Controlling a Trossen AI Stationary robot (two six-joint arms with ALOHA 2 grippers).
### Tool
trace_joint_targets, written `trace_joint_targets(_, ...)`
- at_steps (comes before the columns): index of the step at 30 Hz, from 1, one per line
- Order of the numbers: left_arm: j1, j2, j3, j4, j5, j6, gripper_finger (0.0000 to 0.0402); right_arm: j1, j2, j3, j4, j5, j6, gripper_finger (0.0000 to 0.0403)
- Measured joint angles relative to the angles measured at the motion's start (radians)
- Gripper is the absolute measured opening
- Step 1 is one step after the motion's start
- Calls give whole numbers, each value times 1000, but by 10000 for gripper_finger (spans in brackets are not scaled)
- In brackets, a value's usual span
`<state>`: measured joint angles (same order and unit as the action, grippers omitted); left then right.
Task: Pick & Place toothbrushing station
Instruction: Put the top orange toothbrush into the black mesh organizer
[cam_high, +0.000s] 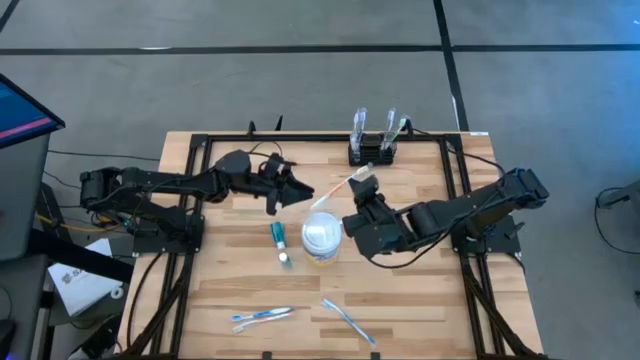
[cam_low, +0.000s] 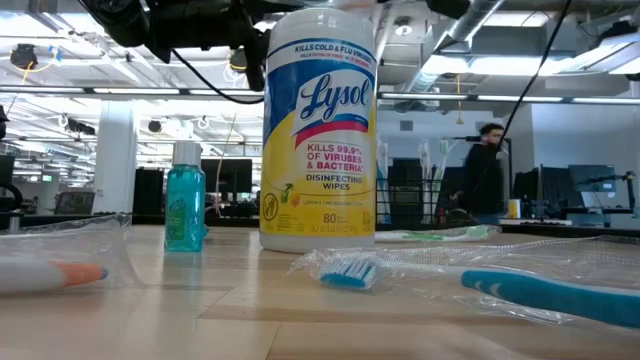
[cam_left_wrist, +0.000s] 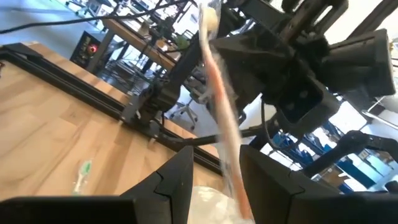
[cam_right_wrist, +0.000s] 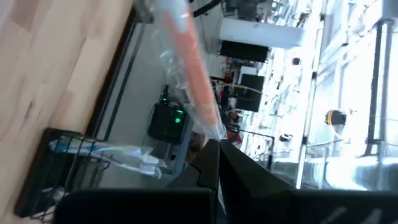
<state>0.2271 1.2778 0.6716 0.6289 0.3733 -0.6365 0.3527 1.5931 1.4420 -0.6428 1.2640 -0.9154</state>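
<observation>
Your right gripper (cam_high: 366, 186) pinches a wrapped toothbrush (cam_high: 338, 188) mid-counter; left gripper (cam_high: 283, 194) spread beside it. Next: pass it to the left gripper.

Middle of the tabletop (cam_high: 420, 290) is crowded: wipes tub (cam_high: 322, 236) with a small teal bottle (cam_high: 279, 238) standing just beside it. Above them both tools meet, left tool (cam_high: 300, 192) and right tool (cam_high: 362, 188), an orange-handled wrapped toothbrush (cam_high: 335, 190) spanning between them. Black rack (cam_high: 373, 152) stands at the far edge, brushes sticking up. Three wrapped toothbrushes (cam_high: 262, 316) (cam_high: 347, 319) lie near the front edge. Bare wood at both front corners and along the left side.
</observation>
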Motion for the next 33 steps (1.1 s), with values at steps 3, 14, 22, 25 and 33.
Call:
trace_joint_targets(3,-13,0,0,-1,0,0,127,1,19,-7,26,-8,-49,0)
trace_joint_targets(14,-59,0,0,-11,10,1,127,-6,64,-3,200,-9,-192,0)
trace_joint_targets(22,-58,0,0,-12,10,27,127,21,64,-3,211,-9,-194,0)
trace_joint_targets(25,-58,0,0,-12,10,29,127,35,64,-3,210,-10,-193,0)
trace_joint_targets(33,-86,0,0,-13,9,29,127,15,64,-3,233,-10,-192,0)
